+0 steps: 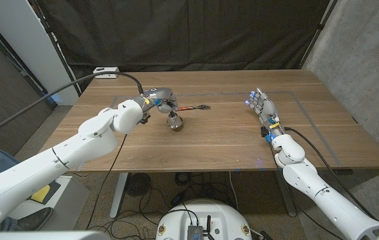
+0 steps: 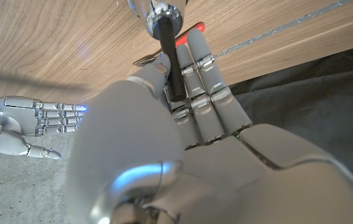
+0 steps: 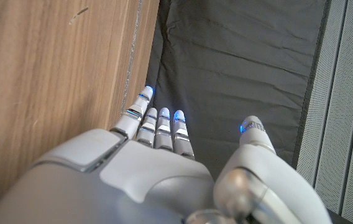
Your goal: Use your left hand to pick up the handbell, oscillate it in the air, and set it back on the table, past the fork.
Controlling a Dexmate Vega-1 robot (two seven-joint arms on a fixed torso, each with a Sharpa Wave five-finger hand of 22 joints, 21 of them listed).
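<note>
Handbell (image 1: pixel 175 121) hangs gripped by its handle in the left hand (image 1: pixel 155 100); right hand (image 1: pixel 261 107) open, holding nothing.

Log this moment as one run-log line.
left hand: holds handbell by its handle, bell pointing down | fork: on table, beyond bell | right hand: open, holds nothing

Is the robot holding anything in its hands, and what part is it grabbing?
Yes. The left hand holds the handbell by its black handle, fingers wrapped around it. The right hand holds nothing, its fingers apart.
</note>
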